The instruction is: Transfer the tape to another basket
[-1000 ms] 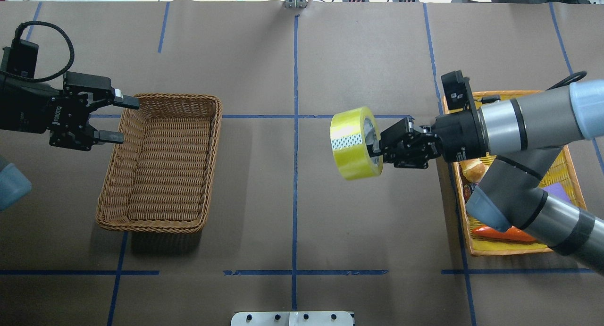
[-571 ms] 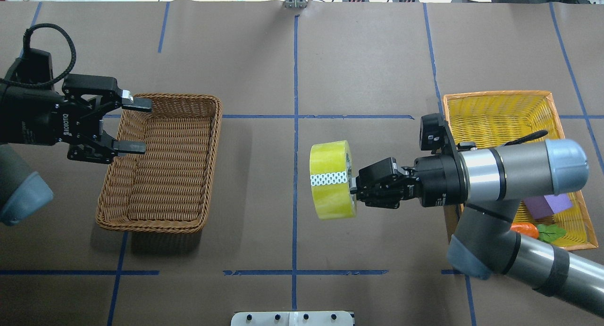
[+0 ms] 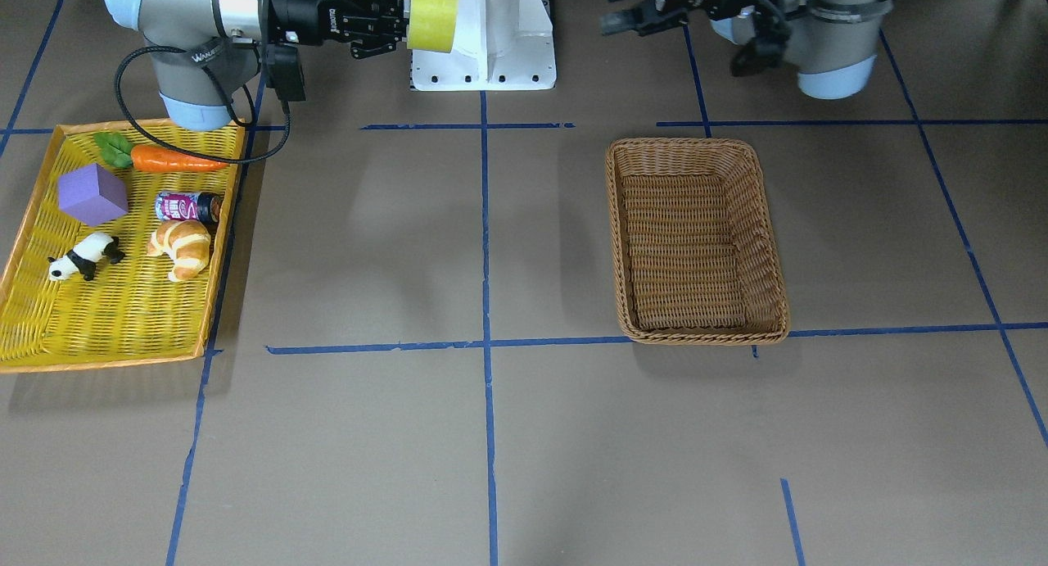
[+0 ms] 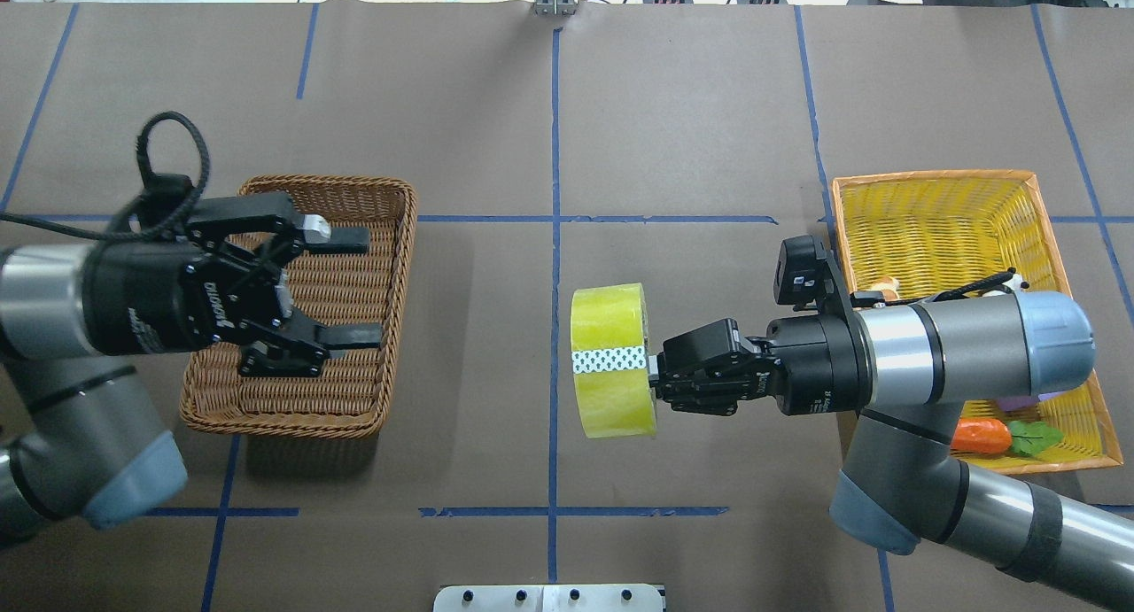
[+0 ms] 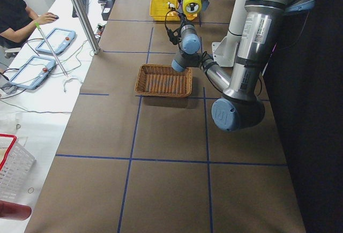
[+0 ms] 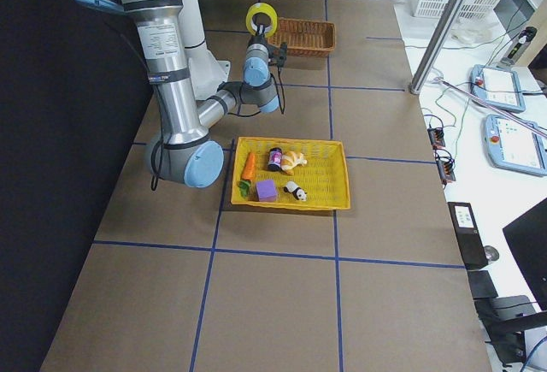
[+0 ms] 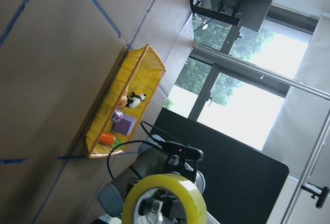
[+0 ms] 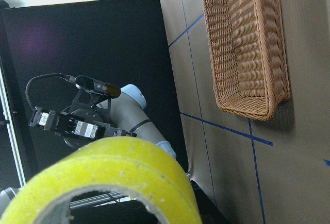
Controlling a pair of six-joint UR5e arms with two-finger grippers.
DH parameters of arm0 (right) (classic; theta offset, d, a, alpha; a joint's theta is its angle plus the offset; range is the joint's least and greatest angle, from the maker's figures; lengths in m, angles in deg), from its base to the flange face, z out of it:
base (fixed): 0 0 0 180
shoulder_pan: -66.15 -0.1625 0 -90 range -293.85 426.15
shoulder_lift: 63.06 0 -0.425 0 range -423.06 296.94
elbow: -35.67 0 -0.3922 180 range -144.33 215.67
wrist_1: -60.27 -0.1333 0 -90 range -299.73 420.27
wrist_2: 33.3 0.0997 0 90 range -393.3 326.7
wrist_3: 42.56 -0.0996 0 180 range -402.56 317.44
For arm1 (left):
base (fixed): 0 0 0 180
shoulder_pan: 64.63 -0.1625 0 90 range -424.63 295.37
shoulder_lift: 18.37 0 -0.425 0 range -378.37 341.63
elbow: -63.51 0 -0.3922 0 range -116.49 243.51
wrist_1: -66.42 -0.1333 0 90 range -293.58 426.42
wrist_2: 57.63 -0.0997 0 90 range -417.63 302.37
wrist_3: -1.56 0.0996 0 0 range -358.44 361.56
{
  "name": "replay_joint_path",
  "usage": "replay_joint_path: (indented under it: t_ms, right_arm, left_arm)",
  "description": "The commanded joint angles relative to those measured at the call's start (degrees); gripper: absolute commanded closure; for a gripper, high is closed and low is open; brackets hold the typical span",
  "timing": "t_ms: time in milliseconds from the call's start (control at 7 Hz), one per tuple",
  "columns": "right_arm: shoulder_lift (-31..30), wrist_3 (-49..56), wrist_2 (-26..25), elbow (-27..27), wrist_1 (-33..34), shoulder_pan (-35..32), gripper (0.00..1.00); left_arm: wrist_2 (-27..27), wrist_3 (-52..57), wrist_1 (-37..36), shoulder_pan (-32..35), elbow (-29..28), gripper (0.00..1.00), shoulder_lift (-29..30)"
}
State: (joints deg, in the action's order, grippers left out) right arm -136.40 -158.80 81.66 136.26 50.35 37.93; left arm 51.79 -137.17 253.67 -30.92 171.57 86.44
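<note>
The tape (image 4: 611,360), a wide yellow-green roll, hangs in the air near the table's middle line. My right gripper (image 4: 656,370) is shut on its wall and holds it on edge, level with the arm. The roll also shows in the front-facing view (image 3: 432,9), the left wrist view (image 7: 165,193) and the right wrist view (image 8: 118,172). The brown wicker basket (image 4: 283,428) stands empty on the left. My left gripper (image 4: 372,284) is open and empty, hovering over the basket's right part, jaws pointing toward the tape.
The flat yellow tray (image 3: 16,222) on my right side holds a carrot (image 3: 176,160), a purple cube (image 3: 92,193), a can (image 3: 188,207), a croissant (image 3: 182,248) and a toy panda (image 3: 82,256). Blue lines cross the brown table cover.
My right arm swung the tape away from the yellow tray, left and nearer the table's middle line. My left arm moved right, from beside the basket to over it, jaws still open.
</note>
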Motion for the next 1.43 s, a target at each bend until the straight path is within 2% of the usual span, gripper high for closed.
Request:
replay_joint_path:
  t_ms: [0,143,429,857,1286]
  right_arm:
    - [0.12,0.05,-0.17,0.22,0.08,0.19,0.99]
    - [0.47,0.14,-0.95,-0.04,0.08,1.15,0.99]
    - [0.82,0.23,-2.8,0.22,0.08,2.99,0.99]
    - [1.09,1.62,-7.11,0.13,0.16,7.65,0.98]
    - [1.17,1.72,-7.47,0.22,0.16,8.54,0.98]
  left_arm:
    - [-7.0,-0.31,0.39,-7.31,-0.3,0.0,2.93]
    - [-7.46,-0.22,0.4,-9.52,-1.26,0.0,5.55]
    - [-7.55,-0.22,0.22,-9.81,-1.27,0.0,6.36]
    - [-10.71,-0.05,-0.75,-11.73,-1.71,0.0,8.57]
    - [-10.9,0.13,-0.75,-12.09,-2.93,0.0,9.27]
